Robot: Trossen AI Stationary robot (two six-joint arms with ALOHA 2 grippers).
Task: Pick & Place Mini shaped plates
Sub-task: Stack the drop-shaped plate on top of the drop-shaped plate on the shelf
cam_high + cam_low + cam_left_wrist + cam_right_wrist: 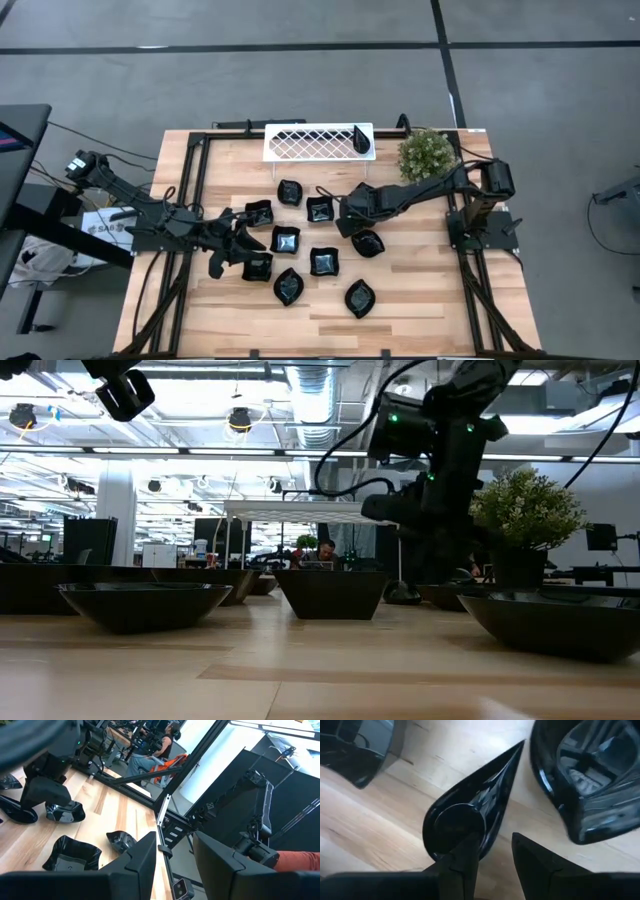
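Note:
Several glossy black mini shaped plates (323, 262) rest on the wooden table, and one teardrop plate (361, 140) lies at the right end of the white lattice tray (310, 142). My right gripper (495, 840) points steeply down, open, over another teardrop plate (470, 805) at mid-table. One finger stands over that plate's rounded end, the other beside it over bare wood. My left gripper (175, 845) hangs open above the plates at the table's left (240, 238), nothing between its fingers. My right gripper's one fingertip (465, 850) overlaps the rim of the teardrop plate's rounded end (437, 842) from above. I cannot tell whether it touches. The plate lies flat on the table.
A leaf plate (367, 243) and a square plate (320, 209) lie close on either side of my right gripper. A potted plant (427, 153) stands at the far right next to the tray. Black frame rails (190, 200) run along the table's sides.

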